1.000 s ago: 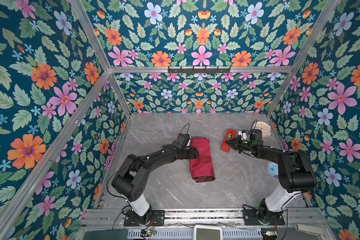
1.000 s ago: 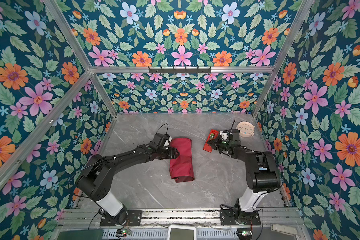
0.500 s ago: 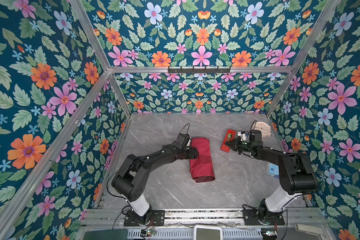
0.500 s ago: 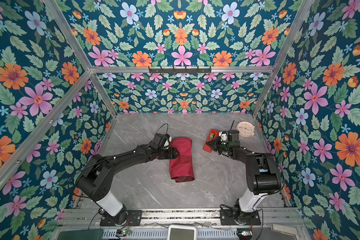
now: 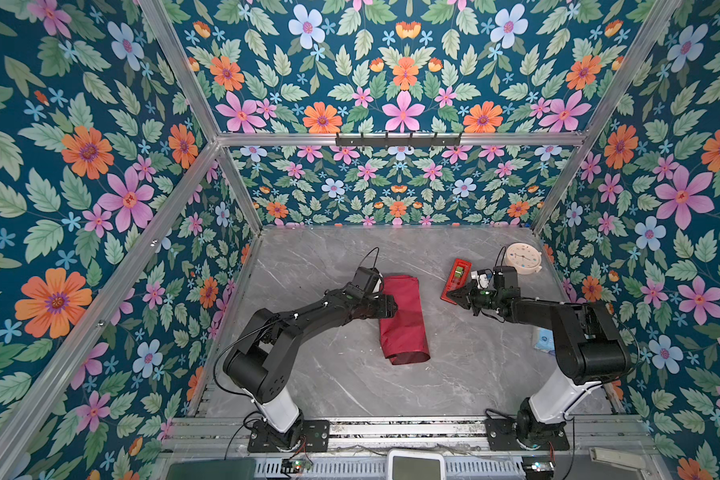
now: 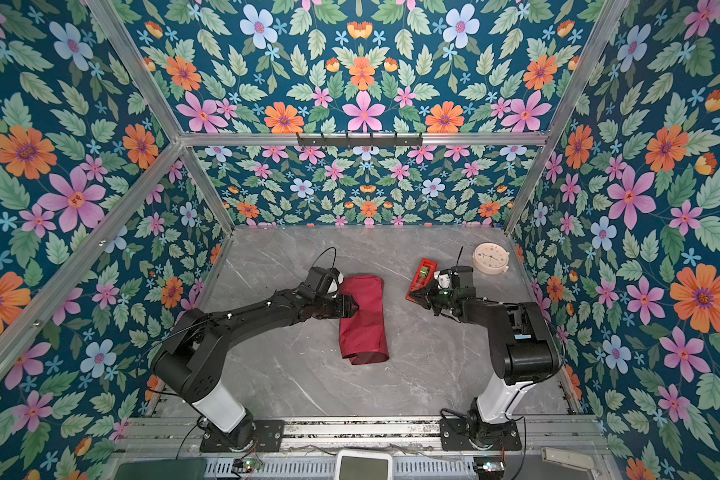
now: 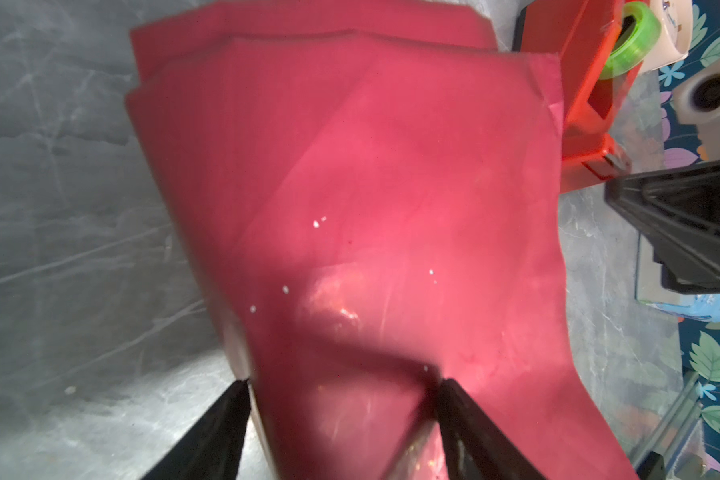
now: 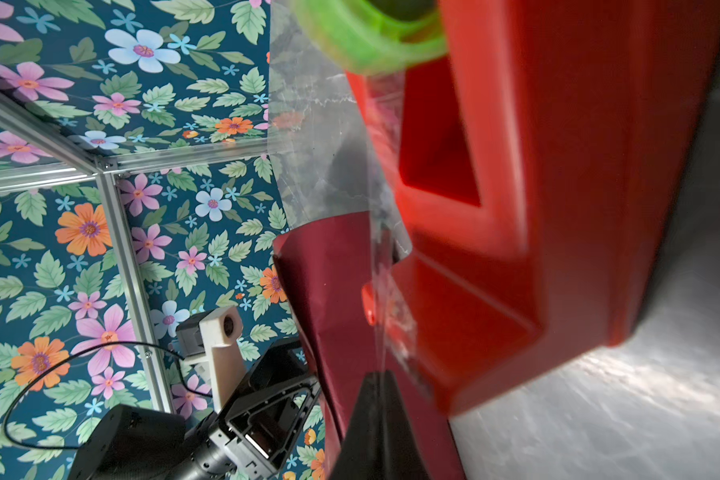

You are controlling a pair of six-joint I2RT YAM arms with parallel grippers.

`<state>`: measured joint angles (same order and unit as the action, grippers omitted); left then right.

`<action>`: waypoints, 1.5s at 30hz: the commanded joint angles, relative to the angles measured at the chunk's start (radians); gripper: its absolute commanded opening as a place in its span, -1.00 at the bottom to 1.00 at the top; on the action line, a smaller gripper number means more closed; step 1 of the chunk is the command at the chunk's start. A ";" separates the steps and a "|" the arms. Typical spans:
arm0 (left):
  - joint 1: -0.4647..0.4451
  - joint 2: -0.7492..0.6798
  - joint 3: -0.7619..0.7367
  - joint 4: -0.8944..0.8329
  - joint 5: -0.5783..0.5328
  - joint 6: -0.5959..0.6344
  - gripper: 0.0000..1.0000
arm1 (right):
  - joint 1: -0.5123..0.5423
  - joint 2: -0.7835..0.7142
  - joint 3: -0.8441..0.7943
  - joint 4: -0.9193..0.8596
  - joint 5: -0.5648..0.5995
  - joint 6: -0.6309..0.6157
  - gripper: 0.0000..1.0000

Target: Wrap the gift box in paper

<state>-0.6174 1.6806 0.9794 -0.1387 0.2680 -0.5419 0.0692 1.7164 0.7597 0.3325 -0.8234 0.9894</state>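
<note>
Maroon paper (image 5: 403, 320) straddled by left gripper (image 7: 341, 399).

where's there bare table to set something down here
Free: the wide marble table stretch between the wrapped paper and the arm bases, and the back strip by the rear wall. Crowded: the right rear corner, with tape dispenser, clock and right gripper.

Blk arms (image 5: 308, 316) (white base links)

gift box hidden inside paper (image 5: 403, 318), tape dispenser (image 8: 537, 187) blurred, cropped
</note>
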 commanded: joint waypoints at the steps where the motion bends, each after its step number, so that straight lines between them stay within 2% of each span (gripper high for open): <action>1: 0.002 0.016 -0.011 -0.154 -0.101 0.030 0.45 | 0.004 0.006 -0.009 -0.007 -0.010 -0.019 -1.00; 28: 0.002 0.013 -0.026 -0.142 -0.098 0.028 0.45 | -0.014 0.061 0.015 -0.103 0.113 -0.124 -1.00; 45: 0.002 0.019 -0.022 -0.137 -0.093 0.025 0.45 | -0.048 0.019 0.009 -0.205 0.121 -0.216 -1.00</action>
<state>-0.6163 1.6833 0.9676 -0.1192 0.2726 -0.5419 0.0269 1.7481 0.7784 0.1669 -0.7181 0.8143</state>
